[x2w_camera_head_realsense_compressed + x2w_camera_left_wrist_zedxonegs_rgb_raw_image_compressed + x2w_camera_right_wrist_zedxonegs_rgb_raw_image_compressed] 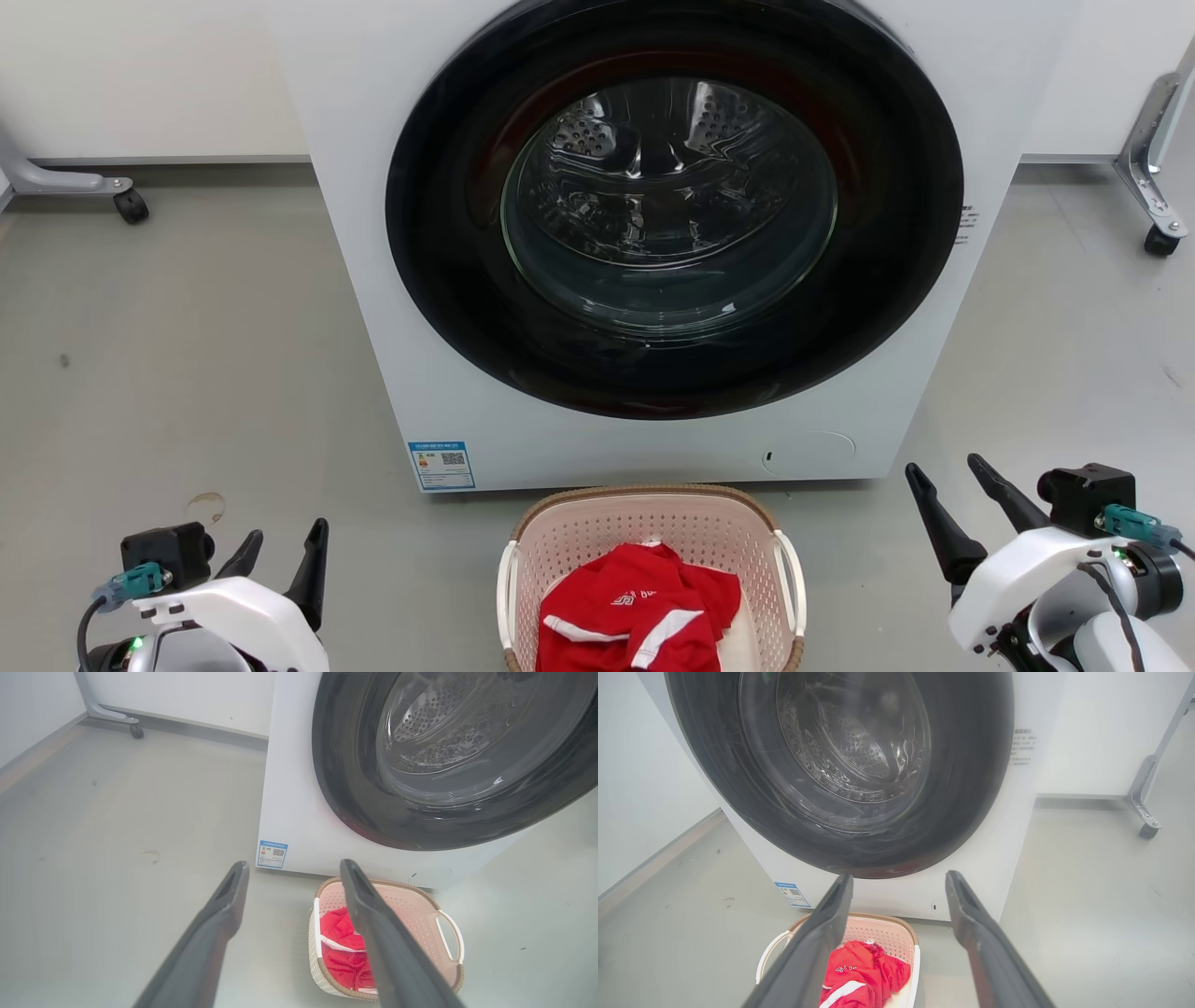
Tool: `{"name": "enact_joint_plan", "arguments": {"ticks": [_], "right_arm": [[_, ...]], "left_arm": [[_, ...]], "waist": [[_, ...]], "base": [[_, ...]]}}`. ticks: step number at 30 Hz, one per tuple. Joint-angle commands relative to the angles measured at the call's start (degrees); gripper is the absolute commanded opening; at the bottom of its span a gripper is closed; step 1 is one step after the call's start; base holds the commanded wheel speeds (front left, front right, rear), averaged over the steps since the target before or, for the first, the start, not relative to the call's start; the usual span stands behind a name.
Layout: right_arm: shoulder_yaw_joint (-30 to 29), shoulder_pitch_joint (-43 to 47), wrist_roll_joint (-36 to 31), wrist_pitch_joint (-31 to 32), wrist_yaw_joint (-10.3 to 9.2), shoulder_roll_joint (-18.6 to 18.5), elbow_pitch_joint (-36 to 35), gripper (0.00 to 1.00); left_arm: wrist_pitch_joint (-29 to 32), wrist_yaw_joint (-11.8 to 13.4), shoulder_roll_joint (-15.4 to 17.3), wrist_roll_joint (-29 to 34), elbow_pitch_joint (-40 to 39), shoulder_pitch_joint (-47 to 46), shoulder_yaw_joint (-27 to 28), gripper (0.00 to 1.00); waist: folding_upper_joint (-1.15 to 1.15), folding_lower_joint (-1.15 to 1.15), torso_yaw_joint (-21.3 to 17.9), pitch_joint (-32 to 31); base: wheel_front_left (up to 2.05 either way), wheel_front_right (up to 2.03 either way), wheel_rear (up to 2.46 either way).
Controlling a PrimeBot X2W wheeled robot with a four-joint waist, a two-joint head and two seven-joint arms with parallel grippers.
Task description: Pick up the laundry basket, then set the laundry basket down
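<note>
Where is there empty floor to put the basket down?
Bare floor lies left of the washing machine, out to the wheeled leg, and again on its right. It is tight straight in front, where the laundry basket with red clothing sits.

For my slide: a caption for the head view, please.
Basket holding red shirt before washer; left gripper and right gripper open.

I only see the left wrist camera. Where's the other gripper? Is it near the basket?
Observer: The right gripper hangs open, right of the laundry basket, not touching it.
Operator: What's on the floor over there?
Observer: A wheeled metal leg, right of the washing machine.
Operator: Is my gripper touching the basket?
Observer: No, the left gripper is open, left of it, clear apart.
</note>
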Motion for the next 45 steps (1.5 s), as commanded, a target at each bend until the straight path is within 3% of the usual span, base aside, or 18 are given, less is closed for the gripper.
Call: {"name": "enact_joint_plan", "arguments": {"ticks": [1, 9, 15, 26, 36, 45], "right_arm": [[1.0, -2.6, 0.5, -0.7, -0.16, -1.1, -1.4, 1.00], [1.0, -2.6, 0.4, -0.7, -0.16, -1.0, -1.2, 1.00], [1.1, -2.5, 0.4, -0.6, -0.16, -1.0, -1.1, 1.00], [1.2, -2.5, 0.4, -0.6, -0.16, -1.0, -1.0, 1.00], [1.2, -2.5, 0.4, -0.5, -0.16, -1.0, -1.1, 1.00], [1.3, -2.4, 0.2, -0.3, -0.16, -1.1, -1.0, 1.00]], "left_arm": [[-0.7, 0.6, 2.0, -0.4, -1.0, -2.9, 2.7, 1.00], [-1.7, 3.1, 1.9, 0.1, -1.3, -2.3, 3.6, 1.00], [-1.9, 3.3, 2.7, 0.5, -2.3, -2.3, 3.9, 1.00], [-1.7, 1.4, 5.3, 0.4, -4.3, -2.1, 4.5, 1.00], [-2.6, 4.0, 5.1, 0.0, -4.7, -0.9, 6.7, 1.00], [-2.6, 3.9, 4.5, -1.2, -4.7, 0.0, 7.5, 1.00]], "waist": [[0.00, 0.00, 0.0, 0.0], [0.00, 0.00, 0.0, 0.0], [0.00, 0.00, 0.1, -0.3], [0.00, 0.00, 0.1, -0.3], [0.00, 0.00, 0.1, -0.2], [0.00, 0.00, 0.1, -0.4]], "base": [[0.00, 0.00, 0.00], [0.00, 0.00, 0.00], [0.00, 0.00, 0.00], [0.00, 0.00, 0.00], [0.00, 0.00, 0.00], [0.00, 0.00, 0.00]]}}
